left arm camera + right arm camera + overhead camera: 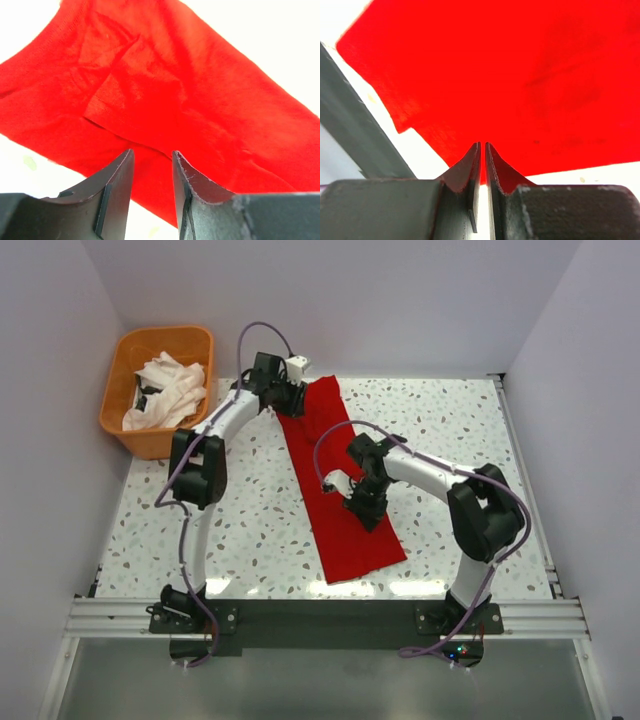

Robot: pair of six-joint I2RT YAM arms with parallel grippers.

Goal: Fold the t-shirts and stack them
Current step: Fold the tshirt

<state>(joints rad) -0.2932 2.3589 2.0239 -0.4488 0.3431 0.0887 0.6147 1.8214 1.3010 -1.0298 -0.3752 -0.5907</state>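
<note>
The red t-shirt [340, 500] lies flat on the table as a long narrow strip running from the far middle toward the near edge. My left gripper [292, 400] is at the strip's far left corner; in the left wrist view [152, 154] its jaws stand apart, open and empty, just over the wrinkled red cloth [165, 85]. My right gripper [367, 510] hovers over the strip's middle right; in the right wrist view [483, 145] its jaws are closed to a hairline gap with nothing between them, above the red cloth [520, 70]. White t-shirts [165, 390] lie crumpled in the basket.
The orange plastic basket [135, 435] stands at the far left corner, on the table's speckled top [460, 430]. White walls close in the left, back and right sides. A metal rail [320, 615] runs along the near edge by the arm bases.
</note>
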